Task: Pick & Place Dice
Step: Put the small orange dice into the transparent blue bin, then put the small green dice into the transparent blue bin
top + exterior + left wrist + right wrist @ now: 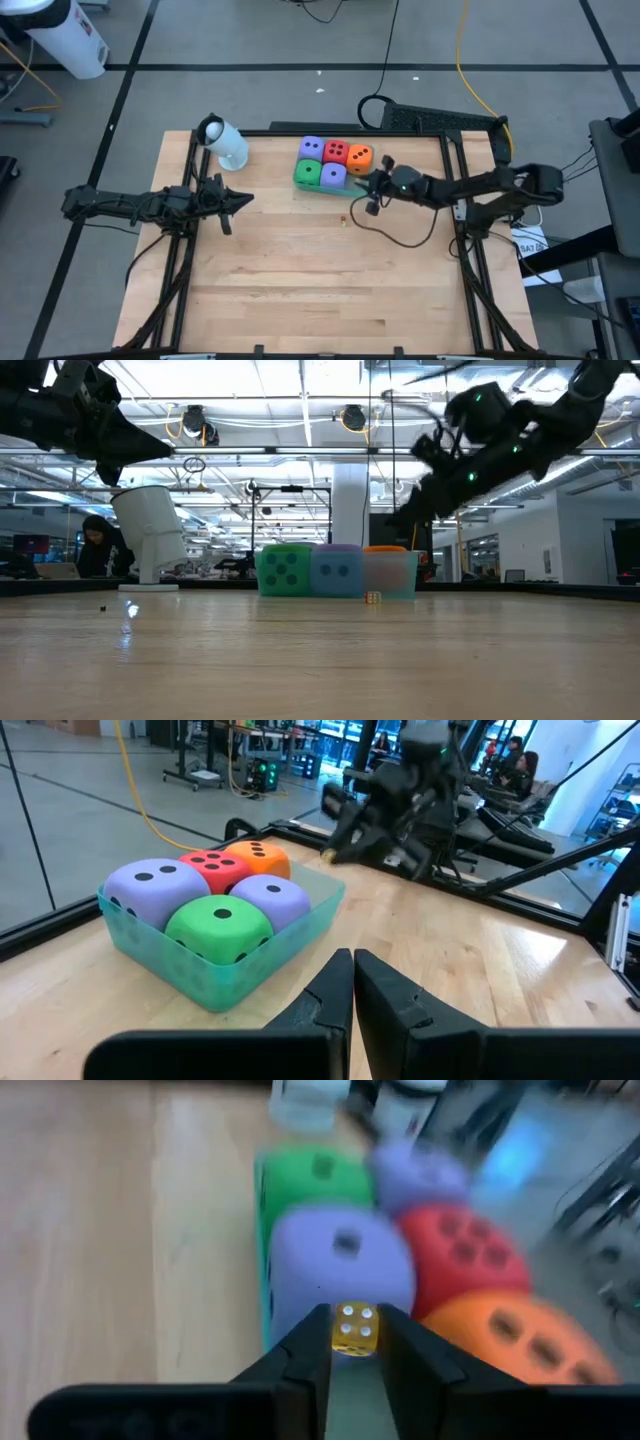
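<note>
While the right pincer (353,1342) pinches a tiny yellow die (354,1328), five big dice (333,163) sit in the tray (215,982) just past it. Left pincer (352,982) is clenched, farther off.

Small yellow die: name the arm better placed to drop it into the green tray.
Right. The right pincer grips the small yellow die just beside the green tray. The left pincer, shut and empty, waits farther off across the table.
</note>
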